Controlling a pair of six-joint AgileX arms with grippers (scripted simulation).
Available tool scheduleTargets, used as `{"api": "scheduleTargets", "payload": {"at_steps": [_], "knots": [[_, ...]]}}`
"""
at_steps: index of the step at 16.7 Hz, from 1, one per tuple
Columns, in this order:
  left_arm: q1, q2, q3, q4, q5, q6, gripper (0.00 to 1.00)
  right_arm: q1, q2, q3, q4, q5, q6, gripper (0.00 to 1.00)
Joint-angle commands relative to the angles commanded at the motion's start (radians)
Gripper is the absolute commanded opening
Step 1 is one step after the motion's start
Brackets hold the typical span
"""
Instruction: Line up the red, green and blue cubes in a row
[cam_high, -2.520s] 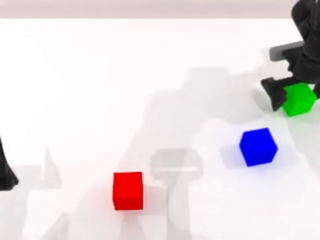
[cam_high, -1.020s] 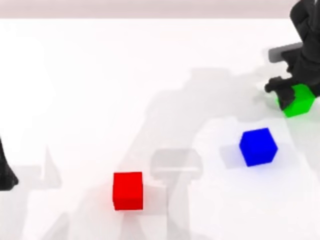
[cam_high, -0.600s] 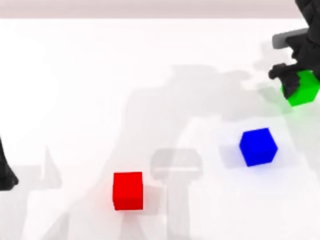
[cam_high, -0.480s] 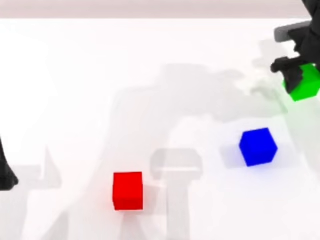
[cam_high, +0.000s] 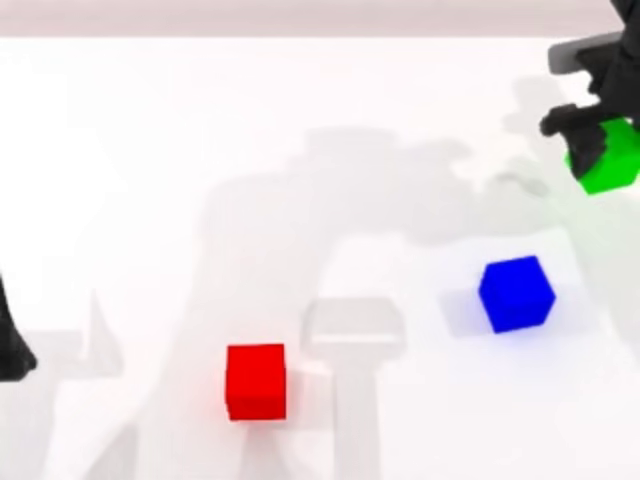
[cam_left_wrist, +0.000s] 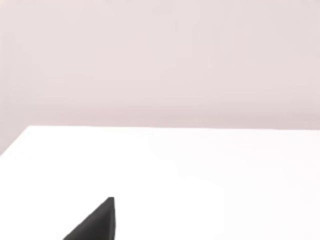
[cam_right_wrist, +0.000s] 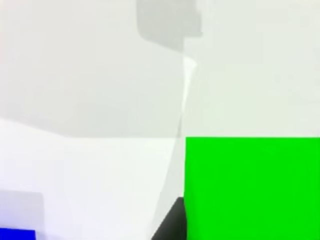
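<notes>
The green cube (cam_high: 614, 160) hangs above the table at the far right, with my right gripper (cam_high: 606, 148) shut on it. In the right wrist view the green cube (cam_right_wrist: 250, 190) fills the corner beside one dark finger (cam_right_wrist: 173, 226). The blue cube (cam_high: 516, 293) rests on the table nearer the front, apart from the gripper; a sliver of the blue cube (cam_right_wrist: 17, 234) shows in the right wrist view. The red cube (cam_high: 256, 381) sits left of centre near the front. My left arm (cam_high: 10, 350) stays parked at the left edge, its fingertip (cam_left_wrist: 97, 224) over bare table, gripper open.
The white table (cam_high: 200, 150) ends at a far edge against a pale wall (cam_high: 300, 15). Grey shadows of the arms lie across the middle.
My right gripper shut on the green cube and raised it off the table, carrying it toward the far right corner. The red and blue cubes and the left arm stayed put.
</notes>
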Motion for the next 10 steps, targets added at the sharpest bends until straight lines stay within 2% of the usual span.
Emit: {"api": "scheduleTargets", "payload": {"at_steps": [4, 10], "knots": [[0.0, 0.0, 0.0, 0.0, 0.0, 0.0, 1.0, 0.115, -0.046, -0.061, 0.016, 0.0, 0.151, 0.0], [0.0, 0.0, 0.0, 0.0, 0.0, 0.0, 1.0, 0.418, -0.181, -0.255, 0.063, -0.003, 0.586, 0.0]]}}
